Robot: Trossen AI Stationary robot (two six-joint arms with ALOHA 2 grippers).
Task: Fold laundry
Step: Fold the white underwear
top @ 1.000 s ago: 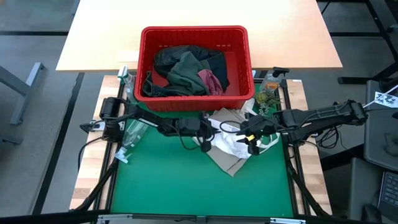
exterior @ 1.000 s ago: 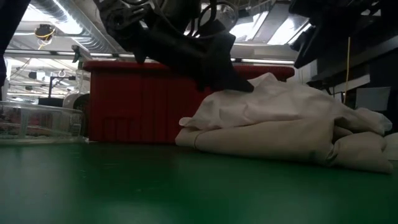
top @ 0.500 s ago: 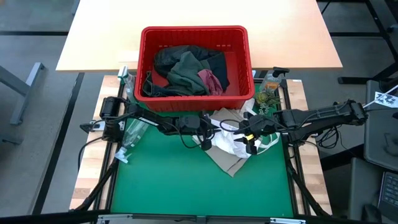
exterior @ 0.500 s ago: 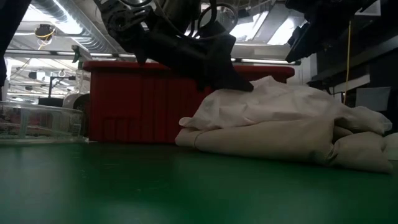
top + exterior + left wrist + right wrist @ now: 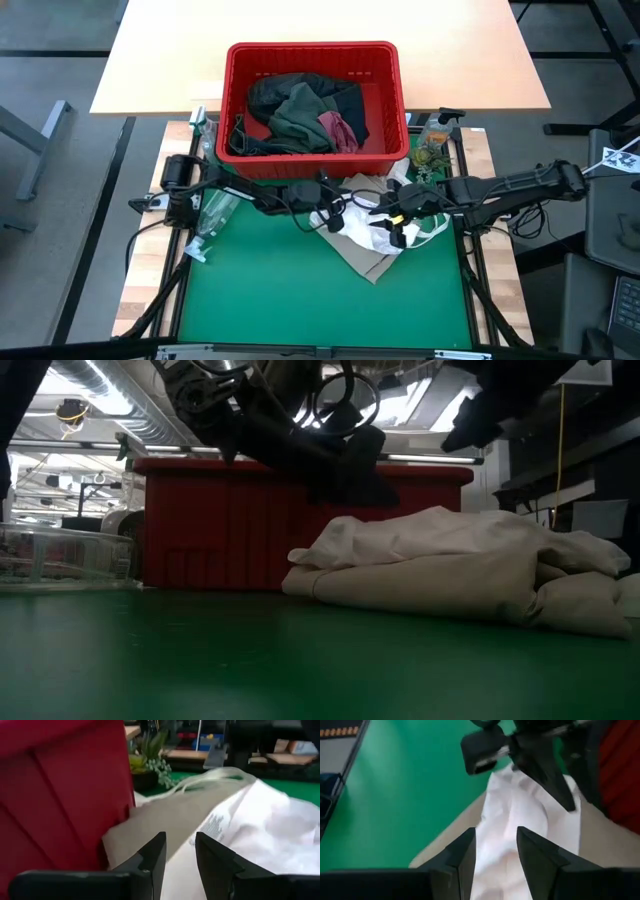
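Left gripper [image 5: 365, 475] lifted off tan top [image 5: 450, 565]; contact unclear.

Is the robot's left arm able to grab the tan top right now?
Probably yes. The left gripper hangs just above the tan top, fingers open, with nothing between them. The red basket sits close beside it but does not block the way. The right gripper is over the white cloth on the tan top.

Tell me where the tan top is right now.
In the high view, the tan top lies crumpled on the green mat, just in front of the red basket, between the left gripper and the right gripper.
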